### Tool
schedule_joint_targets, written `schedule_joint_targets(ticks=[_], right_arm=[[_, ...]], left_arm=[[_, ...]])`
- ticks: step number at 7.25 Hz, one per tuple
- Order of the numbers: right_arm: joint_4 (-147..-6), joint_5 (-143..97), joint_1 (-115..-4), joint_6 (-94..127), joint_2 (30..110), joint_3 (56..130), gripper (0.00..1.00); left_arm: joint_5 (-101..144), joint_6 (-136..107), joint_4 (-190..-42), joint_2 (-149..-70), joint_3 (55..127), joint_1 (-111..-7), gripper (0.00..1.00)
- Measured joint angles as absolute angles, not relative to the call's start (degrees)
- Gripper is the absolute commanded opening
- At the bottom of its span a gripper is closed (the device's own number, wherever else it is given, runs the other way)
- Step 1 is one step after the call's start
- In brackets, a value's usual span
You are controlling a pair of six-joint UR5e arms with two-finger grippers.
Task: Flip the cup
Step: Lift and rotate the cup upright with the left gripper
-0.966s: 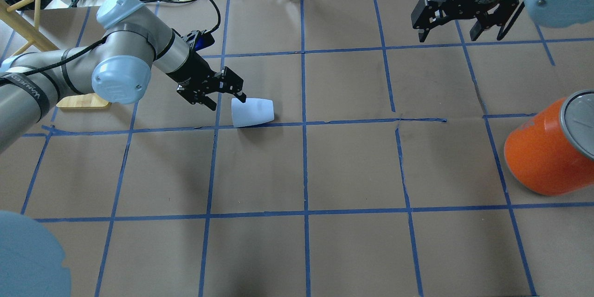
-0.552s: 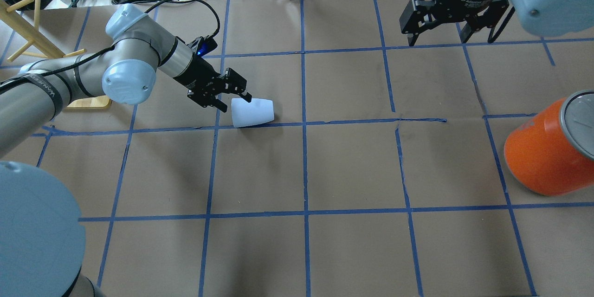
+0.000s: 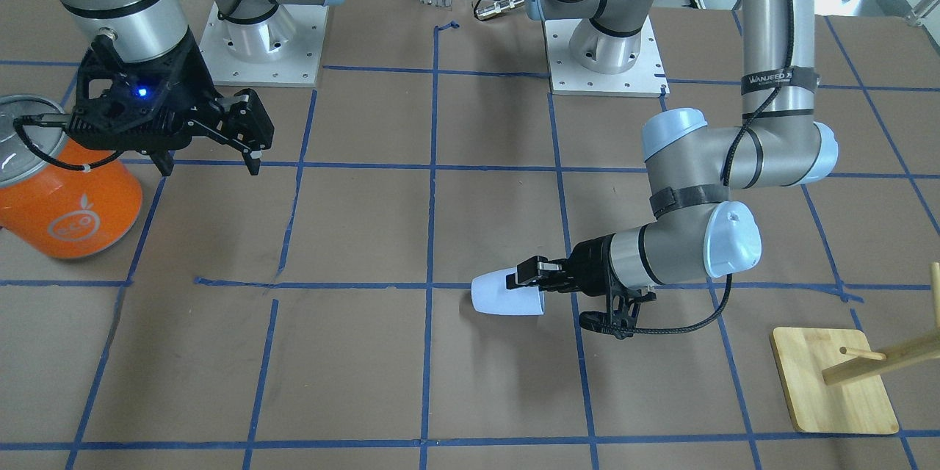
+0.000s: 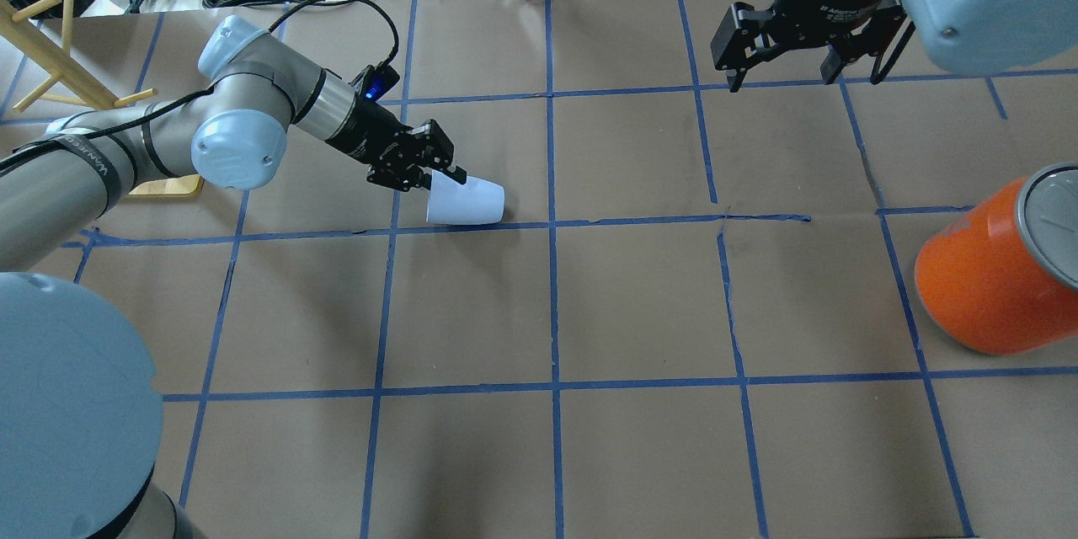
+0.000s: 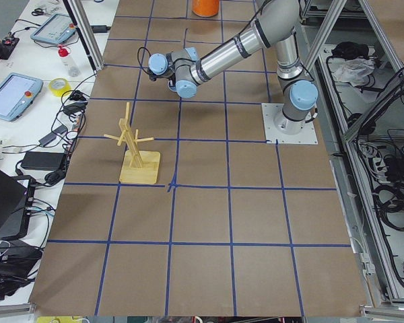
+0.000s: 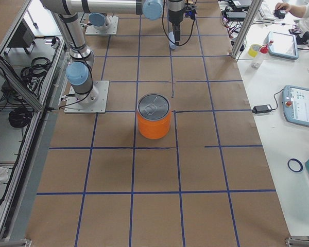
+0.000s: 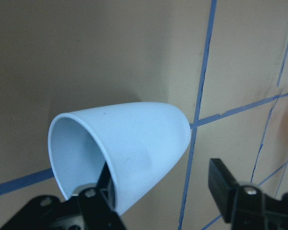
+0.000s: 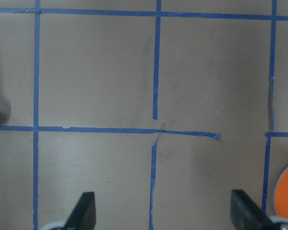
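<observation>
Lying on its side on the brown-papered table (image 4: 640,455), the cup (image 4: 465,200) sits in the left half of the surface, a little toward the far side from the robot. It is just above one of the blue tape lines (image 4: 552,303) as the overhead view shows it. Its wide rim faces left, toward the left arm, and its narrow base points right.

The left gripper (image 4: 438,179) is low at the cup's mouth with its jaws parted. The wrist camera shows one finger (image 7: 103,199) reaching inside the rim against the inner wall. The other finger (image 7: 225,184) stands outside with a clear strip of table between it and the cup's side. The cup wall lies between the two fingers, but they are not clamped on it.

The right gripper (image 4: 783,72) hangs above the far right part of the table, well apart from the cup. Its fingers are spread wide and hold nothing — its own camera sees only paper and tape between them.

A large orange can (image 4: 981,286) with a silver top stands upright near the right edge. A wooden peg rack (image 3: 833,382) on a square base stands at the far left, beyond the left arm's elbow.
</observation>
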State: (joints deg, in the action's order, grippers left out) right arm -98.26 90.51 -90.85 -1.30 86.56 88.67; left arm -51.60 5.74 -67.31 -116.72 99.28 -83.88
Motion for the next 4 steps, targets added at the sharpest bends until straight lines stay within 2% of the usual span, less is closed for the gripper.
schedule_joint_targets(ticks=[4], right_arm=[[-98.26,90.59,-90.80,-1.22,86.49,89.07,1.00]], left_arm=[[-51.42,-9.09,-64.17,-114.85,95.37,-82.69,0.00]])
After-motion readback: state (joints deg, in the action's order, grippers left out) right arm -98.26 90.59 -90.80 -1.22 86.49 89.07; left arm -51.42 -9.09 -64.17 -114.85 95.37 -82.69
